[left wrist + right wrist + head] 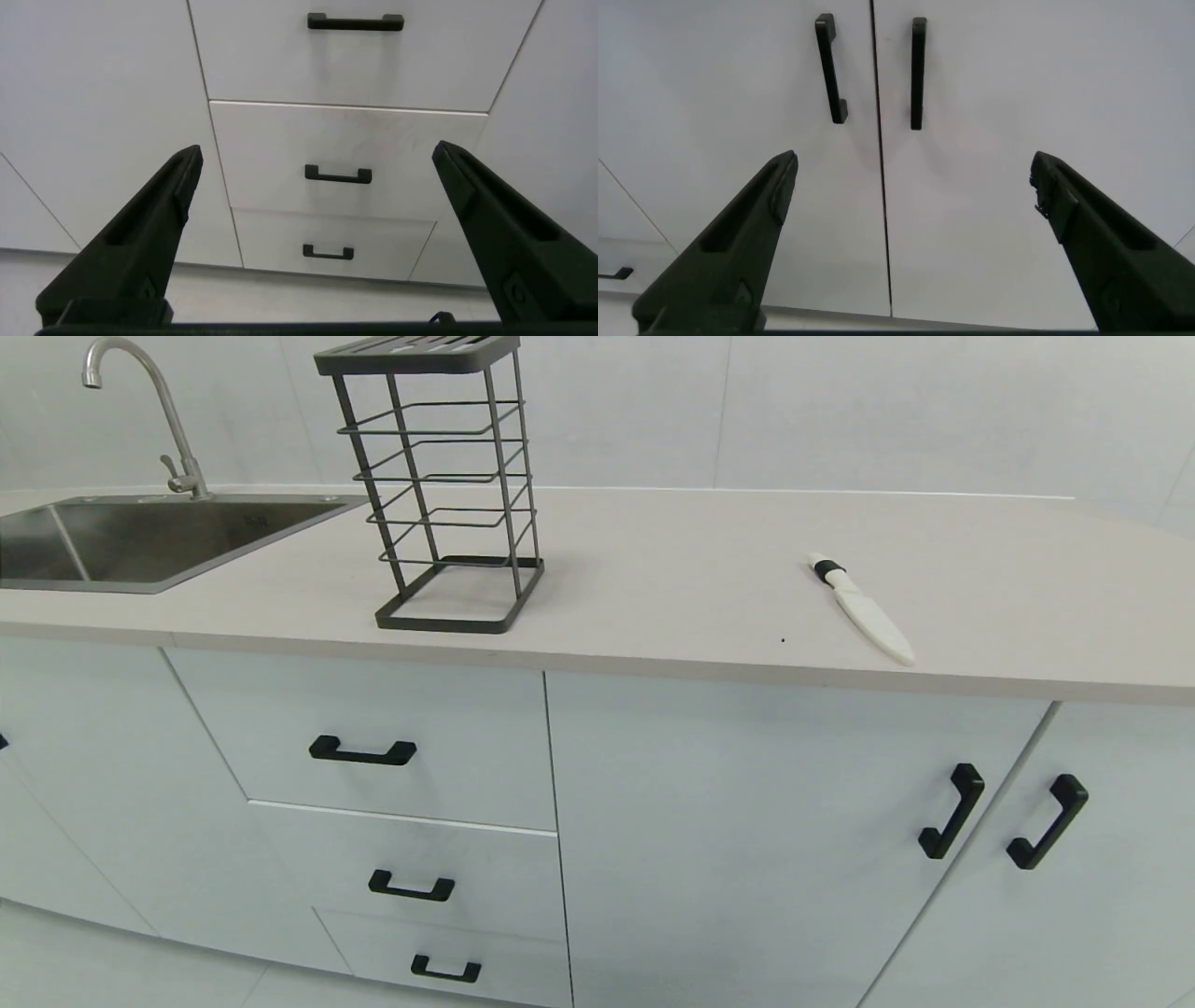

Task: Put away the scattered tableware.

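Observation:
A white knife [861,608] with a black band at its handle lies flat on the counter, right of centre near the front edge. A dark wire rack [439,485] with a slotted top stands upright on the counter left of centre, nothing in it. My left gripper [318,159] is open, low in front of the drawers [346,159]. My right gripper [915,163] is open too, facing the double cabinet doors [878,140] below the counter. Neither holds anything.
A steel sink [140,537] with a tap [140,401] is set into the counter at the far left. The beige counter [672,579] runs wide between rack and knife. Black handles [952,810] stick out from the cabinet fronts below.

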